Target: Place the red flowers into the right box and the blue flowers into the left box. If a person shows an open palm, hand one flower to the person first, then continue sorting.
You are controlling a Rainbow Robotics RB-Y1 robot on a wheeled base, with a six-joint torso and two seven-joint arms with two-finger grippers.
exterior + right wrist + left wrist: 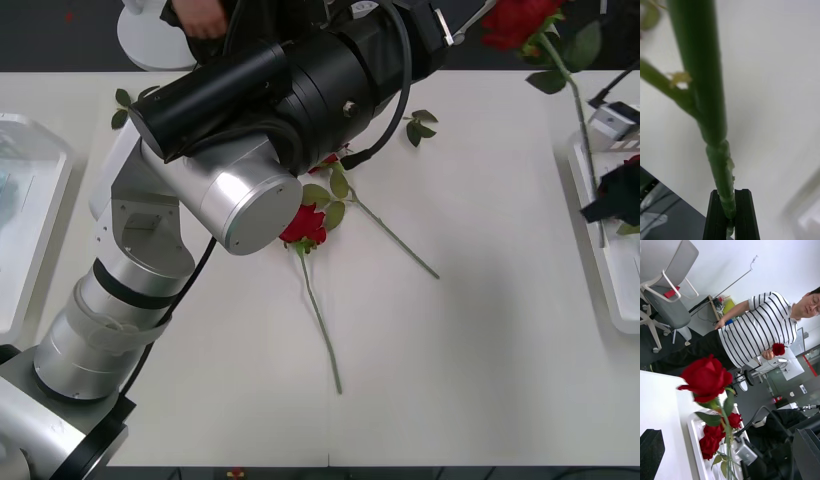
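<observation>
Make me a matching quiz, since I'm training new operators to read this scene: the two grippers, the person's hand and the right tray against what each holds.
Column one:
1. right gripper
2. left gripper
3. person's hand
4. right tray

Column two:
A. open, holding nothing
B. several roses lying in it
C. shut on a rose stem
D. holding one rose

Pairs: 1-C, 2-A, 3-D, 4-B
</observation>
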